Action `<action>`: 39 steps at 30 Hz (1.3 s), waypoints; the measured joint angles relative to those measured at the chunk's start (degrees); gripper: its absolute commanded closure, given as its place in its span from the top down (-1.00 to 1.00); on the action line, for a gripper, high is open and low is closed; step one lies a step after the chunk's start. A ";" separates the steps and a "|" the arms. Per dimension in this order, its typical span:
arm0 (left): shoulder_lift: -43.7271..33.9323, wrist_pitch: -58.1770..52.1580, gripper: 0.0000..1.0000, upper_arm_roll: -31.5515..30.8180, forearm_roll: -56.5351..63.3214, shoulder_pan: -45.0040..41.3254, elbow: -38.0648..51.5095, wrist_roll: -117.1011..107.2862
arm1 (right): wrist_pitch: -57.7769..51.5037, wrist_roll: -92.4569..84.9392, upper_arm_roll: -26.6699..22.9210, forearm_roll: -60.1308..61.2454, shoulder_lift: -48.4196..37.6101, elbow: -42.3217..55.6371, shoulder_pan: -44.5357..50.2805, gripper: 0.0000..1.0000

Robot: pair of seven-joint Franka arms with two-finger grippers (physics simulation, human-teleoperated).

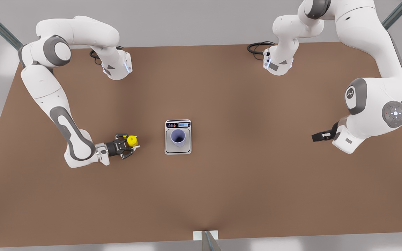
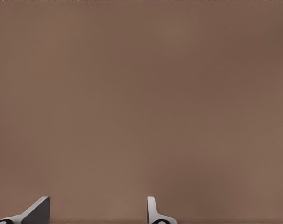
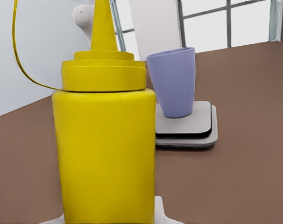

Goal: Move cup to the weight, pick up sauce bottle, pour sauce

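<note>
Cup (image 1: 178, 137) sitting on weight (image 1: 178, 149): first step done. I am seeing right claw (image 1: 129, 143) gripping sauce bottle (image 1: 132, 140); lift, pour remaining. Left claw (image 1: 318, 136) waiting apart, fingers parted.

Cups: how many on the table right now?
1. The cup stands upright on the weight at mid-table, apart from the sauce bottle on the front view's left. Nothing seems to hide another.

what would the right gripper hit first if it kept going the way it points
The right gripper, at the front view's left, points toward the scale. The yellow bottle already sits between its fingers, so that comes first; beyond it, probably the scale and the cup on it.
</note>
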 measured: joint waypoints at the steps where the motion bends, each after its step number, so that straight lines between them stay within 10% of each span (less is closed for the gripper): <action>1: 0.00 0.00 1.00 0.00 0.00 0.03 0.00 0.05 | -0.19 -1.08 0.00 0.44 0.01 -0.05 -0.06 0.14; 39: 0.09 0.09 1.00 0.00 0.00 0.18 0.09 0.79 | -4.06 -9.99 -0.09 5.75 3.17 -0.24 -1.49 0.67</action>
